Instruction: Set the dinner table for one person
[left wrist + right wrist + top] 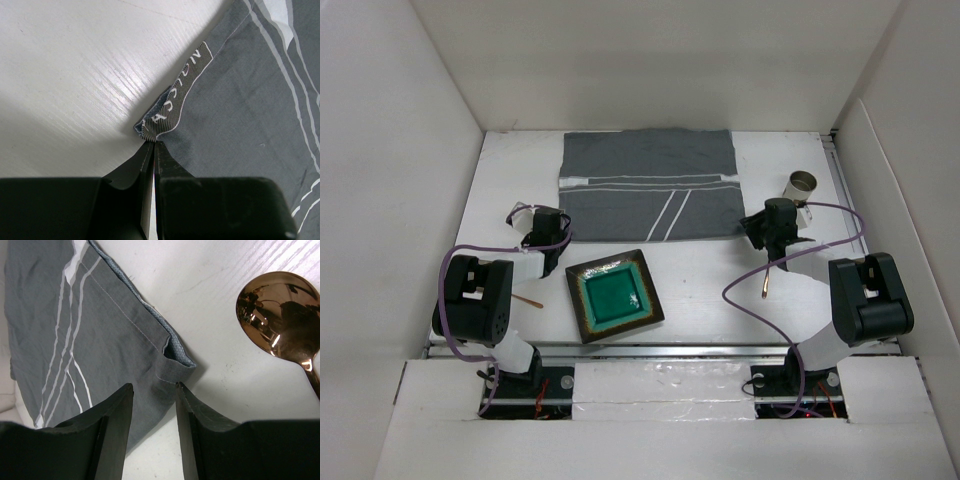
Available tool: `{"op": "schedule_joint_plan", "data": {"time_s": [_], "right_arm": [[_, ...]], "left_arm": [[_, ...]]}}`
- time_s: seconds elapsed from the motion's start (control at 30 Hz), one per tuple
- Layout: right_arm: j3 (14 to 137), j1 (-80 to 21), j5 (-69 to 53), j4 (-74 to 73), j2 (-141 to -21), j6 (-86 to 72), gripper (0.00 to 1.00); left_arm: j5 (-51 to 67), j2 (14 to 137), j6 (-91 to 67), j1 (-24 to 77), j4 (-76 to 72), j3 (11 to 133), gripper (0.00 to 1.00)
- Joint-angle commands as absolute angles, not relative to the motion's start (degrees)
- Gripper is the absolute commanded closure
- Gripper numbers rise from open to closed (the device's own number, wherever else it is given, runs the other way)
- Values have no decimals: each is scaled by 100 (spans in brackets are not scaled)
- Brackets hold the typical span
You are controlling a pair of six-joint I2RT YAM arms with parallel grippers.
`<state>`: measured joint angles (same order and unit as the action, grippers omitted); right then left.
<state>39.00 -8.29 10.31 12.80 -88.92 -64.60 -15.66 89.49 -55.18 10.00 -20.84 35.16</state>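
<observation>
A grey striped cloth mat (650, 185) lies flat at the back middle of the white dinner table (710, 290). My left gripper (562, 235) is at the mat's near left corner. In the left wrist view the left gripper (151, 143) is shut, pinching the mat's bunched, labelled corner (165, 112). My right gripper (750, 229) is at the mat's near right corner. In the right wrist view the right gripper (154, 387) is open, its jaws standing either side of the mat's corner (125, 340) without closing on it.
A square green-glazed plate (615, 297) lies between the arms, near the front. A copper spoon (280, 315) lies just right of the right gripper, its handle (765, 283) pointing to the front. A metal cup (801, 184) stands at the back right. A thin stick (527, 299) shows under the left arm. A metal rail (670, 351) runs along the front edge.
</observation>
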Motion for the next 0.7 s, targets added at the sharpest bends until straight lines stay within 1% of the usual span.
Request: {"op": "schedule_joint_plan", "data": {"time_s": [0.0, 0.13, 0.3, 0.47, 0.57, 0.6, 0.67], "right_arm": [[4095, -809, 994, 1046, -8788, -6469, 57], [4454, -809, 958, 573, -9000, -6408, 59], [4956, -809, 809, 36, -9272, -6267, 59], [5544, -809, 905, -737, -9632, -6302, 59], [5800, -809, 984, -1123, -9782, -6328, 63], [5836, -809, 976, -1229, -9817, -6302, 69], [5871, -809, 958, -1370, -9826, -6284, 73]], "left_arm": [[-1468, 8702, -5432, 967, -2373, 3410, 100], [-1433, 8534, -5388, 967, -2644, 3235, 100], [-1353, 8394, -5361, 967, -2856, 3094, 100], [-1301, 8253, -5309, 967, -3111, 2909, 100], [-1257, 8262, -5309, 967, -3155, 2918, 100], [-1239, 8270, -5309, 967, -3173, 2918, 100], [-1196, 8314, -5326, 967, -3199, 2953, 100]]}}
